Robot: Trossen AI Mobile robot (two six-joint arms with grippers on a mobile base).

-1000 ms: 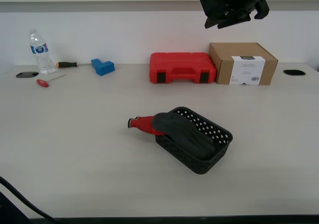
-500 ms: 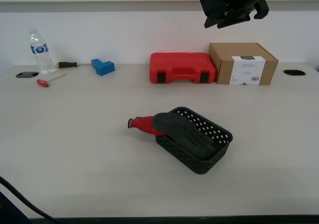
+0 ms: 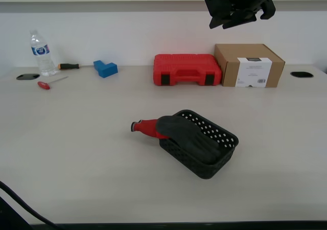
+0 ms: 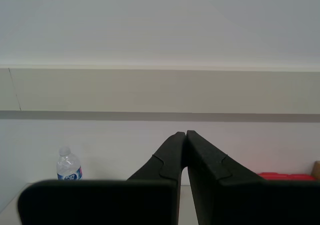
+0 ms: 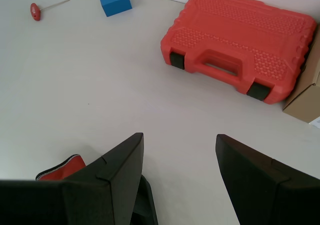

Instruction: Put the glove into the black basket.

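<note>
The glove (image 3: 180, 134) lies with its dark grey fingers and palm inside the black basket (image 3: 223, 157) near the table's middle. Its red cuff (image 3: 145, 127) sticks out over the basket's rim toward the exterior view's left. My first gripper (image 5: 177, 140) is open and empty, high above the table, with the red cuff (image 5: 62, 167) just below one finger. My second gripper (image 4: 186, 134) is shut and empty, pointing level at the back wall. An arm's gripper (image 3: 227, 13) hangs high above the back of the table; I cannot tell which arm it is.
A red tool case (image 3: 187, 69) (image 5: 240, 40) and a cardboard box (image 3: 249, 65) stand at the back. A blue block (image 3: 105, 68), two screwdrivers (image 3: 50, 83) (image 3: 69, 66) and a water bottle (image 3: 40, 53) (image 4: 68, 167) are at the back on the exterior view's left.
</note>
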